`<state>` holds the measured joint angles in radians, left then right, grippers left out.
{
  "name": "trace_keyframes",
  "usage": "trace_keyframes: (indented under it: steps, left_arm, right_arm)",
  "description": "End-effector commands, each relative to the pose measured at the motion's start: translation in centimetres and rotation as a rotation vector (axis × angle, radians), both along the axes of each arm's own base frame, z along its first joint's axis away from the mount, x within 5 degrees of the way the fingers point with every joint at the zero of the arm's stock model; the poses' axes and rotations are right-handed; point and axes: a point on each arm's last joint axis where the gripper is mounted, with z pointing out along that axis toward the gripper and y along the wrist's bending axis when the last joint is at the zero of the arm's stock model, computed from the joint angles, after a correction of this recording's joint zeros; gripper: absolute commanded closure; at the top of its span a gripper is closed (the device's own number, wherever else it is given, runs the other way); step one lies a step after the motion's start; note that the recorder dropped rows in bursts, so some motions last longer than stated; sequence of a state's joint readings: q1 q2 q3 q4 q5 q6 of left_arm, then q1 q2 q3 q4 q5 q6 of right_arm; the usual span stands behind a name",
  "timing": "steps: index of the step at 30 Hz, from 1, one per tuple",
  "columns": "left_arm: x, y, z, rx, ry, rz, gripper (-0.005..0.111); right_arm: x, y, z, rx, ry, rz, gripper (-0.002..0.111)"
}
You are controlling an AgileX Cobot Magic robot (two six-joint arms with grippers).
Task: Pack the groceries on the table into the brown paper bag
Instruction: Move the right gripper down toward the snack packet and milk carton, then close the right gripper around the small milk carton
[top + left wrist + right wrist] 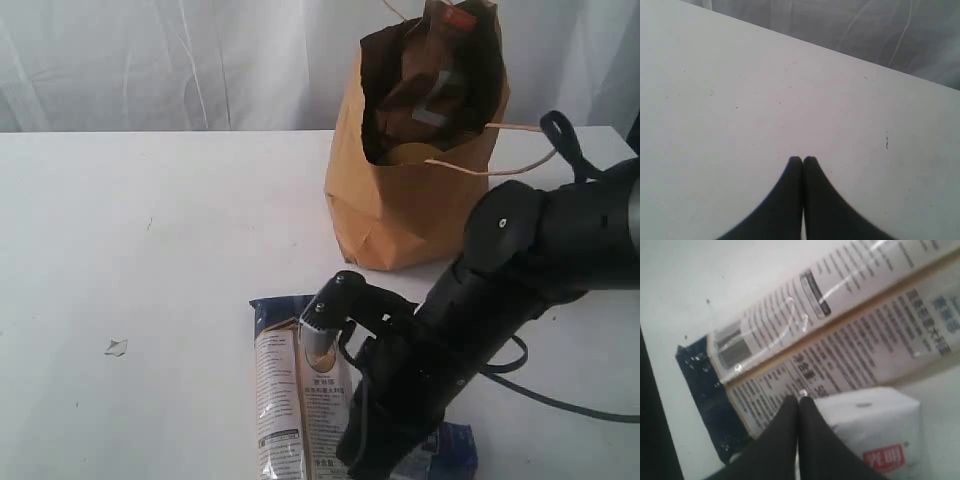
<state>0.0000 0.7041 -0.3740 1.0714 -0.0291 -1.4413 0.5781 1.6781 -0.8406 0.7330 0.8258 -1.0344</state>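
The brown paper bag [400,215] stands upright at the back of the table [150,250]. A brown pouch with a white mark [440,95] and something yellow [410,155] show inside it. The long noodle packet [280,390] [840,340] lies flat near the front edge. A small blue-white carton [458,445] [875,425] sits beside it. My right arm [470,320] reaches down over both. The right gripper [799,400] is shut, tips at the packet next to the carton, with nothing seen between them. Over bare table [740,100], the left gripper [803,159] is shut and empty.
A small scrap [116,347] lies on the left part of the table. The bag's twisted handle [500,165] hangs out toward my right arm. A black cable [560,400] trails from that arm. A white curtain [150,60] hangs behind the table.
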Motion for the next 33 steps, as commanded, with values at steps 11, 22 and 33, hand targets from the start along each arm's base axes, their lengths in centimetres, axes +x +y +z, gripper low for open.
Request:
trace_keyframes:
  steps: [11, 22, 33]
  left_arm:
    - [-0.2, 0.0, 0.0, 0.016, -0.003, -0.006, 0.107]
    - [-0.2, 0.0, 0.0, 0.016, -0.003, -0.006, 0.107]
    - [-0.2, 0.0, 0.0, 0.018, -0.003, -0.007, 0.107]
  right_arm:
    - [0.7, -3.2, 0.9, -0.351, -0.071, -0.235, 0.108]
    - [0.9, -3.7, 4.0, -0.309, -0.261, -0.149, 0.071]
    - [3.5, -2.9, 3.2, -0.257, -0.489, -0.148, 0.021]
